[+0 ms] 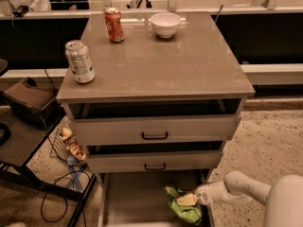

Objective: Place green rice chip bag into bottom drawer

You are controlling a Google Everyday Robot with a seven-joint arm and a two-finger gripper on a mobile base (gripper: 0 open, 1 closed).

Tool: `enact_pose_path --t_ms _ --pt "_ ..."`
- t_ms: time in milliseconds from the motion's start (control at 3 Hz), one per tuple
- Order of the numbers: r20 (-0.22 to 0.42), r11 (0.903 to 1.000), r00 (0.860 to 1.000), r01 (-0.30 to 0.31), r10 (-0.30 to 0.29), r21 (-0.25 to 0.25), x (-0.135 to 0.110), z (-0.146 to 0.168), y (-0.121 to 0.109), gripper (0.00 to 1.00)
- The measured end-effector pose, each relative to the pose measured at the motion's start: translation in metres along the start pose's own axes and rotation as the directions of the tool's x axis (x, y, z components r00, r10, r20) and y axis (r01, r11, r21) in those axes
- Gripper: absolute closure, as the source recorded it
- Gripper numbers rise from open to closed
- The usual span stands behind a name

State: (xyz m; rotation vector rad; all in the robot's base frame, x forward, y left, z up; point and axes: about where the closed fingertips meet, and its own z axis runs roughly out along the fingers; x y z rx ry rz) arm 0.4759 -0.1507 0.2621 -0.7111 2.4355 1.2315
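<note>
The green rice chip bag (182, 205) lies crumpled in the open bottom drawer (132, 200), at its right side near the front. My gripper (196, 198) reaches in from the right on a white arm and sits at the bag's upper right edge, touching it. The drawer's flat beige floor shows to the left of the bag.
Two upper drawers with black bar handles (155, 136) stand slightly open. On the cabinet top are a silver can (79, 61), an orange can (114, 25) and a white bowl (165, 24). A wire basket with snack bags (68, 145) and a black stand (28, 141) are at the left.
</note>
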Motion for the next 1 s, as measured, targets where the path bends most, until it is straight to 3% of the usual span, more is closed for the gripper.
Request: enact_pose_path --t_ms 333,667,1000 --pt "-0.002 1.0000 1.000 -0.001 0.001 -0.005 0.0007 0.0029 0.0014 0.07" --pt "-0.003 1.0000 1.000 -0.001 0.001 -0.008 0.0010 0.0043 0.0021 0.00" --pt "-0.003 1.0000 1.000 -0.001 0.001 -0.008 0.0010 0.0044 0.0022 0.00"
